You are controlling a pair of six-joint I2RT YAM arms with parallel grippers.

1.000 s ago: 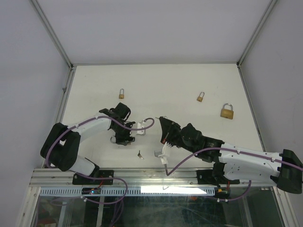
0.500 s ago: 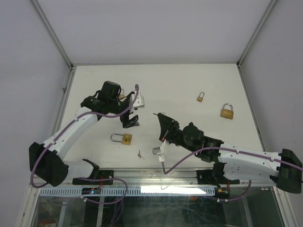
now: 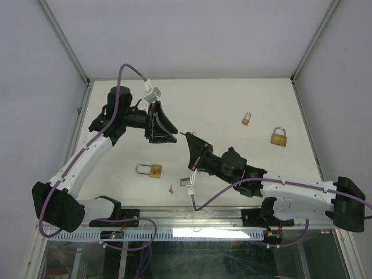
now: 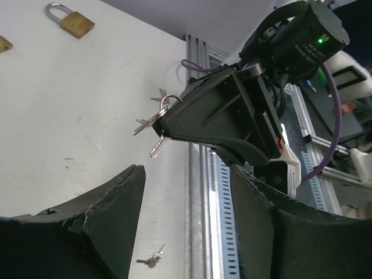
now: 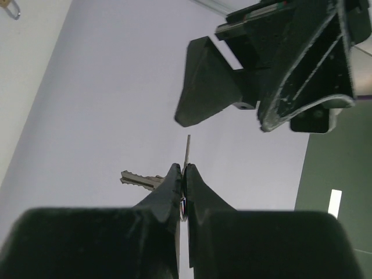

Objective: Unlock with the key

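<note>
Keys (image 4: 152, 123) on a wire ring (image 4: 168, 102) jut from the right pincer (image 3: 189, 139), its tips pressed together on the bunch in mid-air above the middle of the desk (image 3: 221, 99). Light, thin and stiff, the metal looks liable to swivel on its ring. A firm hold on one key's flat head, with the blade left free, seems the surer grip. Opposite, the left pincer (image 3: 165, 135) hangs raised and spread, nothing between its fingers, facing the keys. The likeliest lock, a brass padlock (image 3: 150, 170), lies flat on the desk below the left arm, untouched. A small bunch of keys lies near the front edge. A big padlock (image 3: 279, 137) and a little padlock (image 3: 246, 120) sit well apart on the right.
</note>
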